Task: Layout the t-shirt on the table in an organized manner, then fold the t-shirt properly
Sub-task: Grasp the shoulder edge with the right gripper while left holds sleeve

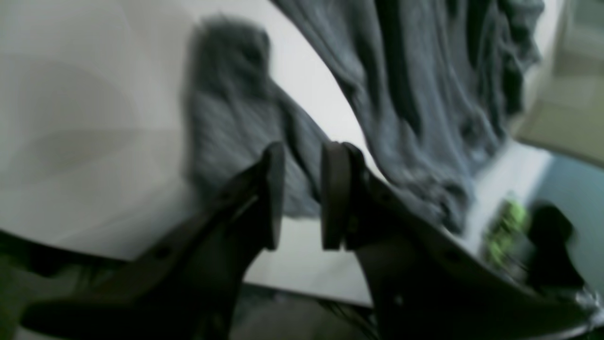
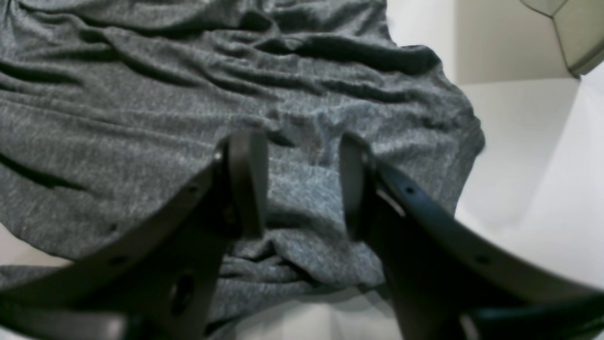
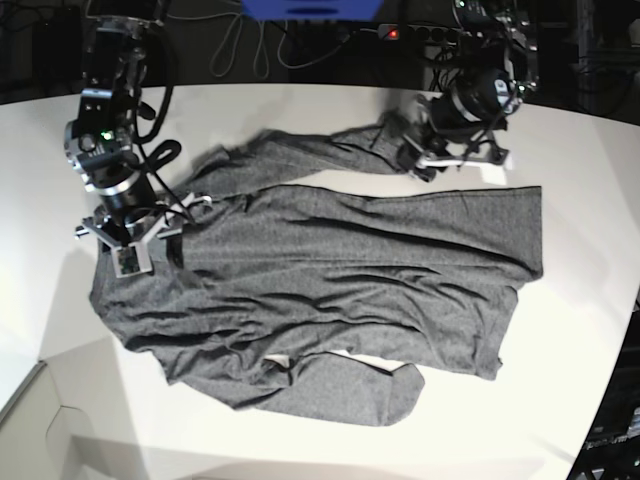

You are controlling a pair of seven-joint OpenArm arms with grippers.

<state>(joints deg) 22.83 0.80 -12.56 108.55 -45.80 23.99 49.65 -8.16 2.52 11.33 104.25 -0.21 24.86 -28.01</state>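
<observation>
— Nearest us, that lower sleeve [image 3: 345,390] is lying out along the shirt's side, isn't it?

— Yes. The plain dark heather-grey jersey t-shirt [image 3: 340,260] lies mostly spread across the middle of the large smooth white table [image 3: 560,380], still wrinkled, so I'd judge the layout unfinished.

— And at the left?

— The right arm's black two-fingered gripper [image 3: 160,238] hangs over the shirt's left edge, jaws well apart and pinching nothing, probably lined up to tug that edge flat.

— On the right?

— The left arm's black gripper [image 3: 413,153] sits at the end of the far sleeve [image 3: 320,150], jaws narrowly apart with no cloth visibly between them. That sleeve looks bunched, so it likely needs pulling out straight.
</observation>
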